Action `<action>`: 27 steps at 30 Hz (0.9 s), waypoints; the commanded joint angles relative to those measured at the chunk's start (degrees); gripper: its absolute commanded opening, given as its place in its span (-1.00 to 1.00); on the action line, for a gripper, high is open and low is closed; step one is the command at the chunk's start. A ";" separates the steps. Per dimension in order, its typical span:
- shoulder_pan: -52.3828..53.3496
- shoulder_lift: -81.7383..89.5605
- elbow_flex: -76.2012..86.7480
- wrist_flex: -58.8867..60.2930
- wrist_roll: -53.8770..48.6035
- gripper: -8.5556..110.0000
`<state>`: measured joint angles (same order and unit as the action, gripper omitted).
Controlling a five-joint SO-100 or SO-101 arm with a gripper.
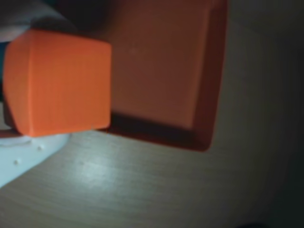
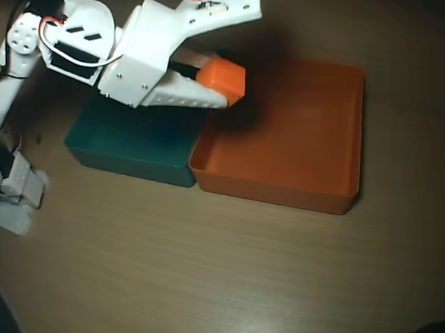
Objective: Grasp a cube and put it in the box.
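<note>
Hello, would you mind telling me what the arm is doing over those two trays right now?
The white arm's gripper is holding a small orange cube between its fingers, carried above the table. In the overhead view the cube hangs over the left edge of the orange box, beside the teal tray. It has not been let go yet. The wrist view shows the cube close up, with the box below it on the wooden table.

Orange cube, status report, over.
Gripper shut on orange cube, raised over orange tray, left edge in overhead view. Teal tray alongside. Nothing obstructing.
</note>
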<state>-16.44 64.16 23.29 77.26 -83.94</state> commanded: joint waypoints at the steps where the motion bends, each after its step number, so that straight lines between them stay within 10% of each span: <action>1: -1.49 -3.60 -7.12 -0.18 0.44 -0.95; 27: -7.38 -39.37 -33.66 -0.70 1.14 -0.89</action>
<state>-23.91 22.59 -4.57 77.26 -83.14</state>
